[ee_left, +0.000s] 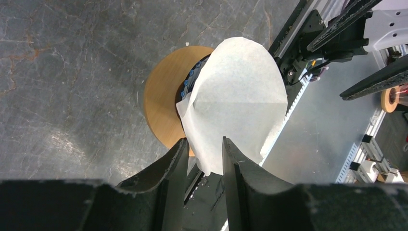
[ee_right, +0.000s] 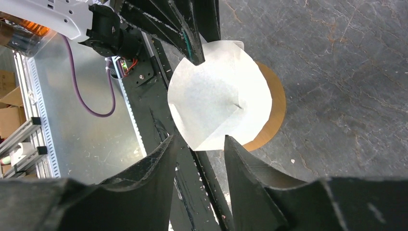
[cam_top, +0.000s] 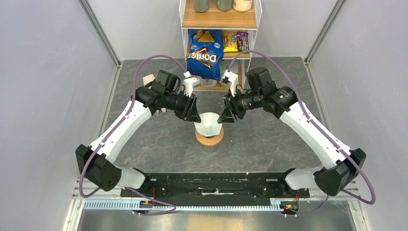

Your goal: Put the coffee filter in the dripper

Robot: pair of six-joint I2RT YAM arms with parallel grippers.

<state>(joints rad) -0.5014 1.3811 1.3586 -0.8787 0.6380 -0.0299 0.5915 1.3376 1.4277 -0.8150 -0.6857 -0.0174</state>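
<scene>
Coffee filter (ee_left: 235,91) edges, apparently loose, inside left gripper (ee_left: 205,142), right gripper (ee_right: 201,139).

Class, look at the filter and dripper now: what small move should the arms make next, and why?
Probably the left gripper should ease the coffee filter gently downward. It stands high and skewed in the dripper, blue rim exposed on one side, and its edge lies between open jaws; the right gripper is open too.
</scene>
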